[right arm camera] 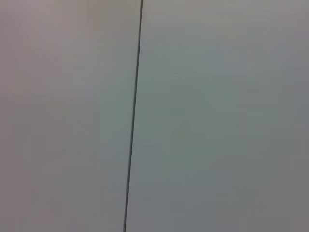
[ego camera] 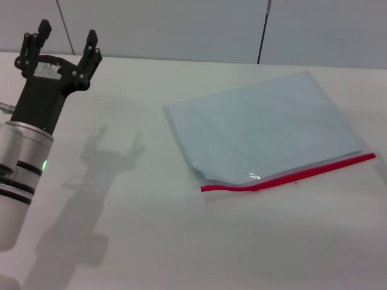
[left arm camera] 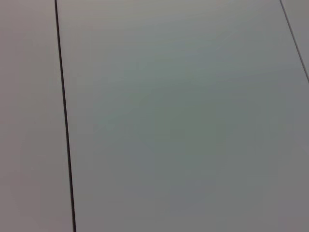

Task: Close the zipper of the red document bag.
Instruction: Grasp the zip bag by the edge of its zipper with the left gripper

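On the white table point(ego camera: 151, 241), our left claw point(ego camera: 65, 43) hangs wide open, well left of the flat translucent red document bag point(ego camera: 266, 124). Nothing is started; next we reach to its thin red zipper point(ego camera: 290, 176).

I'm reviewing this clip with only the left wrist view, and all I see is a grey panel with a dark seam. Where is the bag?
Observer: The red document bag lies flat on the table, right of centre in the head view.
Operator: And the zipper?
Observer: The zipper runs along the bag's near edge. Nothing touches it.
Operator: Where are the arms?
Observer: The left pincer is raised at far left, open and empty. The right pincer shows in no view.
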Available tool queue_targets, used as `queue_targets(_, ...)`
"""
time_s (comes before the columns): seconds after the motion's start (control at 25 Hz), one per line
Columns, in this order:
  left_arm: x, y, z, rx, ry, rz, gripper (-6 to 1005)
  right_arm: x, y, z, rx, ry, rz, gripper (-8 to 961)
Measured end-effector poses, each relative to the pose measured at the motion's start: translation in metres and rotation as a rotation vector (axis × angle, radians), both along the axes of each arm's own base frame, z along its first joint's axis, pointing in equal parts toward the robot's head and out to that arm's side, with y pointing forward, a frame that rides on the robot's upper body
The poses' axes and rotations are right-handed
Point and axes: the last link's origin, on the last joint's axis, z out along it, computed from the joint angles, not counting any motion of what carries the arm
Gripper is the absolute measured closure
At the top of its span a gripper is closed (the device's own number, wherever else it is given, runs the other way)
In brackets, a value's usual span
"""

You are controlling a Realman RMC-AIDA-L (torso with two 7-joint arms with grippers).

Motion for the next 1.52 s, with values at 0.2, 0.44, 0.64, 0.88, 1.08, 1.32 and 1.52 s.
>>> queue_targets(0.2,0.000,0.000,0.000,0.000,0.000,-0.001,179,0.001,0.001,-0.001,-0.007,-0.001,-0.011,129)
queue_targets(0.44,0.001,0.000,0.000,0.000,0.000,-0.002,179,0.001,0.002,-0.001,-0.007,-0.001,-0.010,130)
queue_targets(0.64,0.000,0.002,-0.001,-0.009,0.000,0.005,180,0.000,0.002,-0.001,-0.007,-0.001,-0.010,130)
queue_targets(0.88,0.003,0.016,-0.013,-0.103,0.007,0.047,180,0.002,0.002,0.000,-0.006,-0.007,-0.013,130)
queue_targets(1.08,0.013,0.034,-0.020,-0.259,0.013,0.090,180,0.003,0.001,0.000,-0.005,-0.009,-0.015,131)
queue_targets(1.32,0.038,0.043,-0.023,-0.454,0.125,0.097,180,0.004,0.000,0.001,-0.004,-0.010,-0.019,131)
queue_targets(1.52,0.069,0.041,-0.031,-0.619,0.280,0.100,180,0.005,0.000,0.001,-0.002,-0.011,-0.020,131)
